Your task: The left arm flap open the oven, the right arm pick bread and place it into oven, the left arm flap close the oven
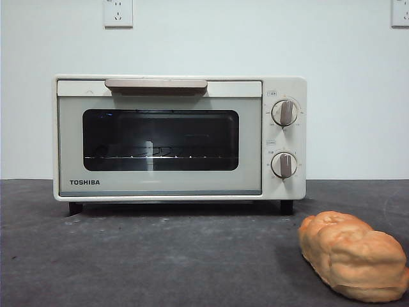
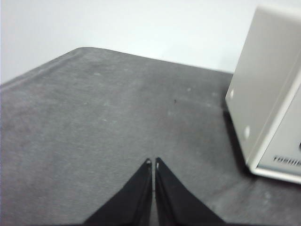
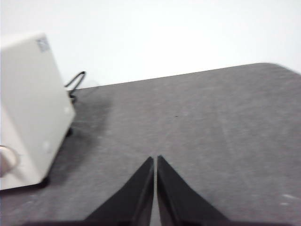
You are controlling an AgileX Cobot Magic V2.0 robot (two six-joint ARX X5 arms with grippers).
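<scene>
The cream-white TOSHIBA oven [image 1: 179, 137] stands at the back of the grey table with its dark glass door shut and the beige handle [image 1: 156, 84] at the top. The golden-orange bread [image 1: 353, 256] lies on the table in front of the oven's right corner. Neither arm appears in the front view. My left gripper [image 2: 152, 163] hovers shut over bare table, off the oven's side wall [image 2: 263, 84]. My right gripper [image 3: 155, 159] is shut too, above bare table beside the oven's other side wall [image 3: 33, 103]. The bread is out of both wrist views.
Two round knobs [image 1: 284, 112] sit on the oven's right panel. A black cable [image 3: 75, 82] runs behind the oven. The grey table mat [image 1: 160, 256] stretches in front of the oven. A white wall with sockets [image 1: 118, 13] is behind.
</scene>
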